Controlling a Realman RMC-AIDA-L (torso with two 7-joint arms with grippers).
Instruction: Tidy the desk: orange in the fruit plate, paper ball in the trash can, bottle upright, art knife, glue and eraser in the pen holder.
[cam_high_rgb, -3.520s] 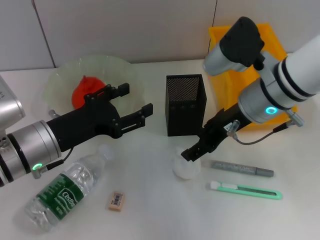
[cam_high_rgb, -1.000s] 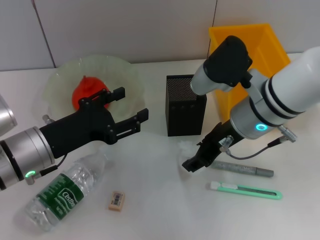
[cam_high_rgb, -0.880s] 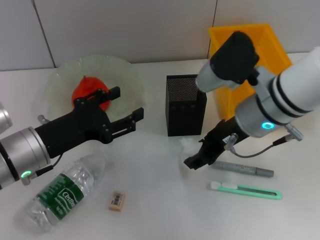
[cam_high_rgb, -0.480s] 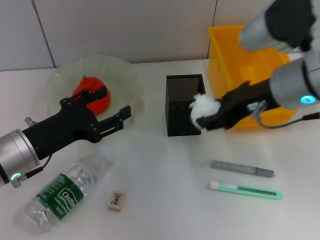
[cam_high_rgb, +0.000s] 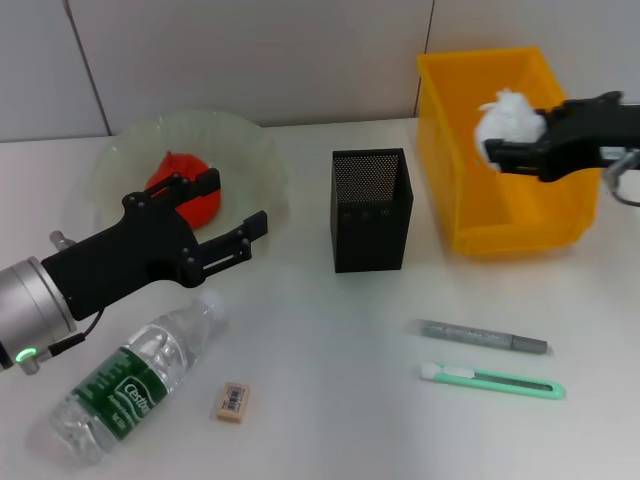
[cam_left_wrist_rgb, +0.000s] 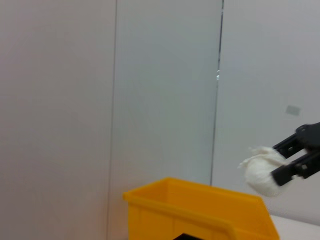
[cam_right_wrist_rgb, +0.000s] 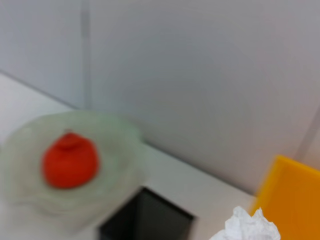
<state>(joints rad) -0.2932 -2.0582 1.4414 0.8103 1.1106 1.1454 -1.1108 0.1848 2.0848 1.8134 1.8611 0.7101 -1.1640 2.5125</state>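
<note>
1. Paper ball (cam_high_rgb: 505, 118) hangs over the yellow trash can (cam_high_rgb: 470, 215), pinched in my right gripper (cam_high_rgb: 512, 147); I judge the drop goes best if I let go only with the ball well inside the rim, clear of the near wall.
2. Right gripper is closed down to the ball's width, gripping nothing else.
3. Left gripper (cam_high_rgb: 232, 213) hovers spread wide and empty beside the fruit plate (cam_high_rgb: 120, 152), where the orange (cam_high_rgb: 178, 190) sits, above the bottle (cam_high_rgb: 130, 380) lying on the worktop (cam_high_rgb: 330, 400).

Far left: fruit plate (cam_high_rgb: 250, 150) holding orange (cam_high_rgb: 185, 190). Centre: pen holder (cam_high_rgb: 370, 210). Far right: trash can (cam_high_rgb: 500, 215). Near left: bottle (cam_high_rgb: 130, 380), eraser (cam_high_rgb: 231, 401).
</note>
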